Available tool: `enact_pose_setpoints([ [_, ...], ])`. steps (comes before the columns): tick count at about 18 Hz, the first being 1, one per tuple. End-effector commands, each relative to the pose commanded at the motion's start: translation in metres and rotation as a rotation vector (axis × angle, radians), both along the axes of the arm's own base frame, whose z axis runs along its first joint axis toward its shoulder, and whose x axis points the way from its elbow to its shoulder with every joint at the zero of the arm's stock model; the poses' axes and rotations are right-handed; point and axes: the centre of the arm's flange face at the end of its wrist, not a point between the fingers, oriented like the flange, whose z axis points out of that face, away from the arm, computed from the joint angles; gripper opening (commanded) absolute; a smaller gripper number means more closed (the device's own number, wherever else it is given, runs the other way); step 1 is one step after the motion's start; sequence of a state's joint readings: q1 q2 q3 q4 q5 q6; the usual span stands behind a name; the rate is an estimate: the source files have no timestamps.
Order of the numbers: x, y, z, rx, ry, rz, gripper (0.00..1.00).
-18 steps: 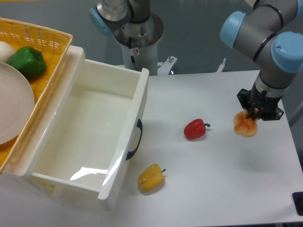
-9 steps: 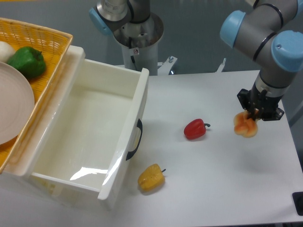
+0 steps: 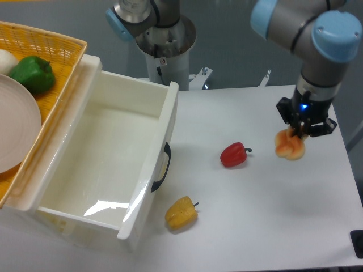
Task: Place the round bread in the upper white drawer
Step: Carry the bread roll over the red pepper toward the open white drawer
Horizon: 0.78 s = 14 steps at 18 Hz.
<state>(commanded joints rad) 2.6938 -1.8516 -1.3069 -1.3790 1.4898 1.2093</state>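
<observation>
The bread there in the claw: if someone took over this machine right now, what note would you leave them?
Gripper: shut on the round bread, held above the table's right side.
Upper white drawer: pulled open at left, nothing visible inside.
Red bell pepper and yellow bell pepper lie on the table between bread and drawer.
Done: bread grasped and lifted.
Left: carry it left over the peppers, release in the drawer.

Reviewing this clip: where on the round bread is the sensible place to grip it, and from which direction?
From straight above, across the upper half of the round bread. It is a lumpy dome with no handle, so opposite sides of the top suit best. The gripper is already shut on it there, apparently holding it over the table.
</observation>
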Motion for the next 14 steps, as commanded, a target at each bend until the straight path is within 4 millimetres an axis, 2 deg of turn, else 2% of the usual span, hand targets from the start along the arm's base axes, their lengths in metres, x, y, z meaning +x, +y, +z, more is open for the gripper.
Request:
enact_pose_setpoints([
  [5, 0.052, 0.025, 0.031, 0.235, -0.136, 0.187, 0.0],
  [7, 0.067, 0.03, 0.035, 0.301, -0.223, 0.317, 0.0],
  [10, 0.098, 0.048, 0.044, 0.313, -0.241, 0.307, 0.0],
  [11, 0.113, 0.053, 0.05, 0.314, -0.236, 0.288, 0.0],
  [14, 0.16, 0.065, 0.053, 0.304, -0.25, 0.23, 0.01],
])
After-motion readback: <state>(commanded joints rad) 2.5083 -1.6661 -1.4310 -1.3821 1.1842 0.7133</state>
